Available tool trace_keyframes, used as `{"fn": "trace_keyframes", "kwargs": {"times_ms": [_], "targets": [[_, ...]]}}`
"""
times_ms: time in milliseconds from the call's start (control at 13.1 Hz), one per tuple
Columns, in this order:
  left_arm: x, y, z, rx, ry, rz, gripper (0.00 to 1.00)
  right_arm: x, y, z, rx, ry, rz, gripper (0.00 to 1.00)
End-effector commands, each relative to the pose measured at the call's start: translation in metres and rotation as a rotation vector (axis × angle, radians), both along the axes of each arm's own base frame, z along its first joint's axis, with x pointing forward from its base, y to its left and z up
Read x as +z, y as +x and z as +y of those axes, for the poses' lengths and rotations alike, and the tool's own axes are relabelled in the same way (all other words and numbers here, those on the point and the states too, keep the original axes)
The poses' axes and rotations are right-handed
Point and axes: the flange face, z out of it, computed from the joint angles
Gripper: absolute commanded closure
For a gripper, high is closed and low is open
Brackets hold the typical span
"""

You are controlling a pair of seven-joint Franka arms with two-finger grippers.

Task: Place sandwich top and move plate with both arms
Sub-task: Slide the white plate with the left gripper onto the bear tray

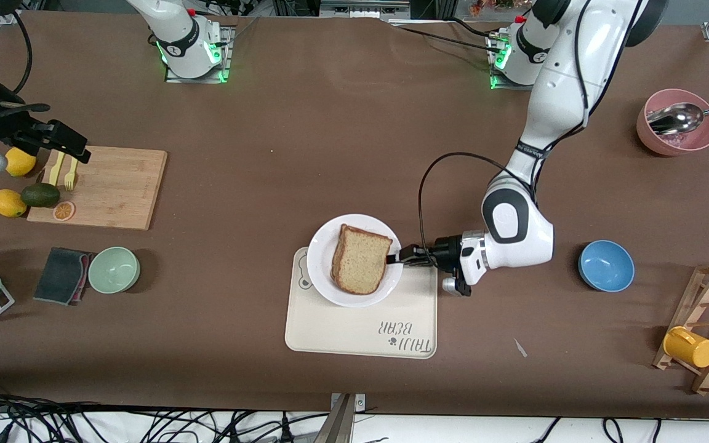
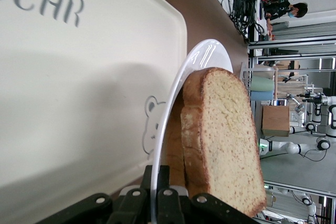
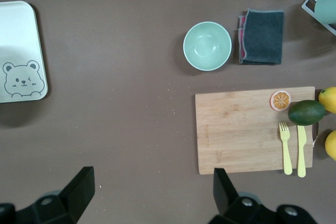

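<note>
- Two arms on this job, but only one is at the plate right now, so that's basically the whole story.
- Nearest the front camera is the tray (image 1: 354, 326), and the plate (image 1: 324, 280) is held in the air above the tray corner farthest from that camera, hanging a bit over the edge.
- The top slice (image 1: 360, 259) lies flat on the plate, rounded end pointing toward the camera, straight edge away from it. The left wrist view shows a second slice under it, so I'd call the sandwich top already placed.
- Left gripper (image 1: 396, 256) comes in level from the left arm's end of the table, fingers pinched on the plate rim with one finger above it and one below. That puts the plate straight ahead of it, along its reach.
- Key bit: the rim toward the right arm's end has nobody on it. For a two-arm carry that's the edge the right one needs to take, my guess anyway.
- Right gripper (image 1: 74, 147) hangs way off over the cutting board (image 1: 114, 184) with its fingers spread wide and nothing in them, just waiting.
- Lifting one-sided looks risky, the plate could tilt and dump the bread.
</note>
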Motion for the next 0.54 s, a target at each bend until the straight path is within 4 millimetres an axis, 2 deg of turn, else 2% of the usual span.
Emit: {"fn": "trace_keyframes", "kwargs": {"times_ms": [0, 153, 229, 382, 459], "targets": [[-0.017, 0.034, 0.009, 0.045, -0.014, -0.031, 1.0, -0.011, 0.017, -0.005, -0.011, 0.006, 0.015, 0.0], [-0.022, 0.044, 0.021, 0.063, -0.002, -0.042, 1.0, -0.017, 0.022, -0.01, -0.028, 0.007, 0.021, 0.0], [-0.029, 0.045, 0.022, 0.061, 0.002, -0.048, 1.0, -0.027, 0.028, -0.013, -0.039, 0.012, 0.035, 0.0], [-0.042, 0.043, 0.017, 0.057, 0.009, -0.044, 1.0, -0.033, 0.039, -0.006, -0.026, -0.001, 0.008, 0.0], [-0.046, 0.042, 0.016, 0.058, 0.013, -0.043, 1.0, -0.033, 0.041, -0.009, -0.029, -0.014, -0.006, 0.0]]}}
